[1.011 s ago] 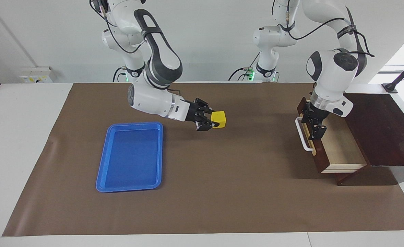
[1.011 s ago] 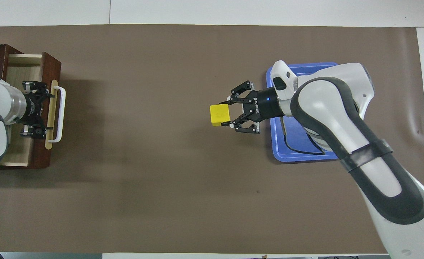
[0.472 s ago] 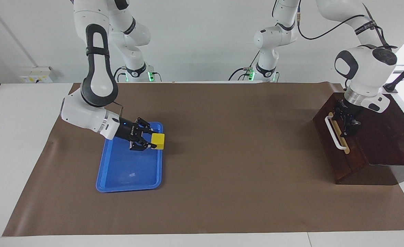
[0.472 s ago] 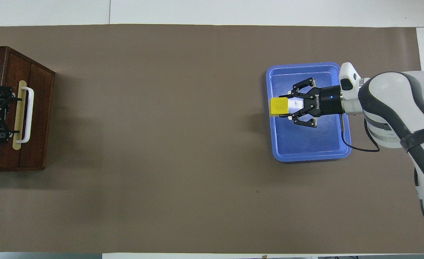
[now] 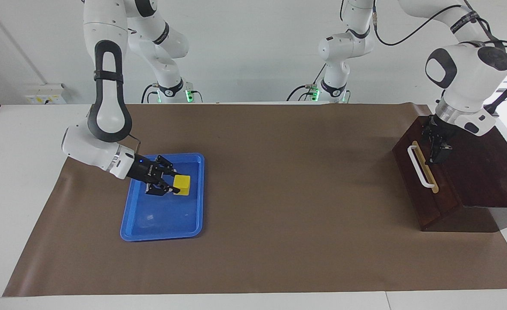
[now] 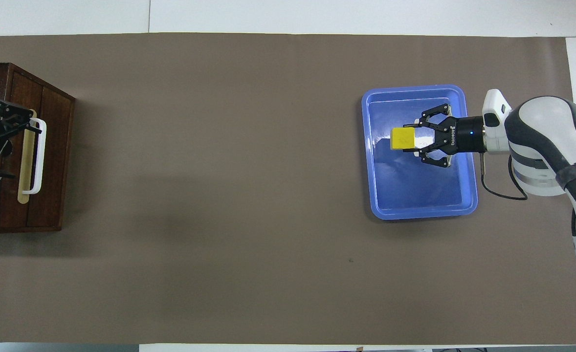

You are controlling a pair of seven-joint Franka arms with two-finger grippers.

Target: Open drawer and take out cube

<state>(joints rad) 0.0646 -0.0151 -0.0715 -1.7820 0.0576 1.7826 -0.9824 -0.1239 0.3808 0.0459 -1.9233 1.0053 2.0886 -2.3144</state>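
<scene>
- The facing view shows the right tool [image 5: 172, 185] low over the flat blue plastic tray [image 5: 126, 215]; in the overhead view this height cannot be read.
- The small bright yellow cube [image 5: 182, 184] is pinched between this tool's fingertips, over the tray's half farther from the robots.
- The dark brown wooden drawer [image 5: 419, 189], with a white bar handle [image 5: 418, 167], is shut, well apart from the tray toward the left arm's end of the desk.
- The left tool [image 5: 437, 151] hangs spread just above the drawer's box, beside the handle; the right arm reaches out slanting down.
</scene>
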